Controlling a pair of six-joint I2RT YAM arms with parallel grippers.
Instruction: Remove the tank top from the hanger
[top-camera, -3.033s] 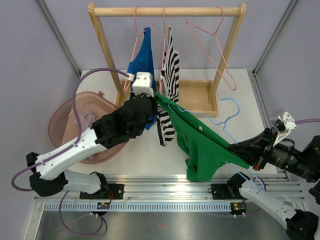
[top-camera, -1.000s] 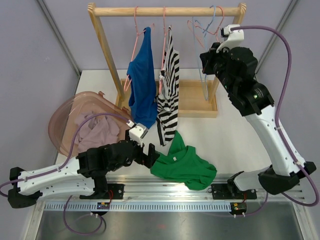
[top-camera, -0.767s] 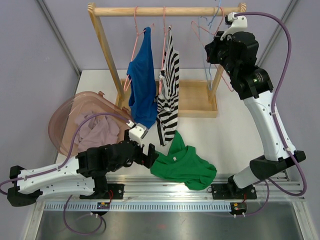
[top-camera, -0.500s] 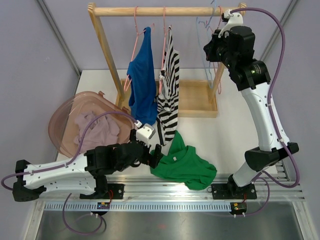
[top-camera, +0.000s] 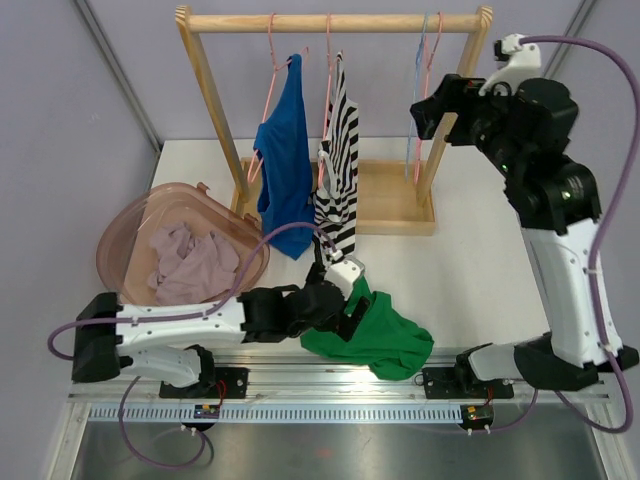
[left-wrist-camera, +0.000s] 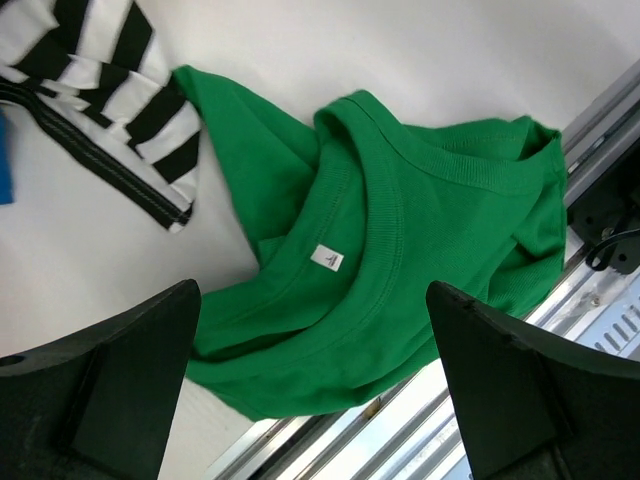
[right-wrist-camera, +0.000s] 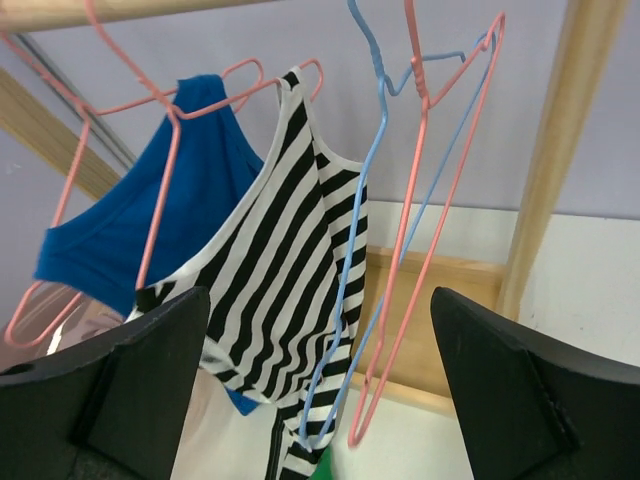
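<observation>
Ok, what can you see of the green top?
The green top lies crumpled on the white table by the front rail, off any hanger. It looks like soft knit; its ribbed round neck faces up, a small white label inside. A striped top hangs beside it. The left claw hovers open above it.

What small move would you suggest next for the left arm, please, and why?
Probably lower the left fingers onto the green top and close: they hang open over it, it lies loose on the table with no hanger in it, and the basket already holds clothes.
</observation>
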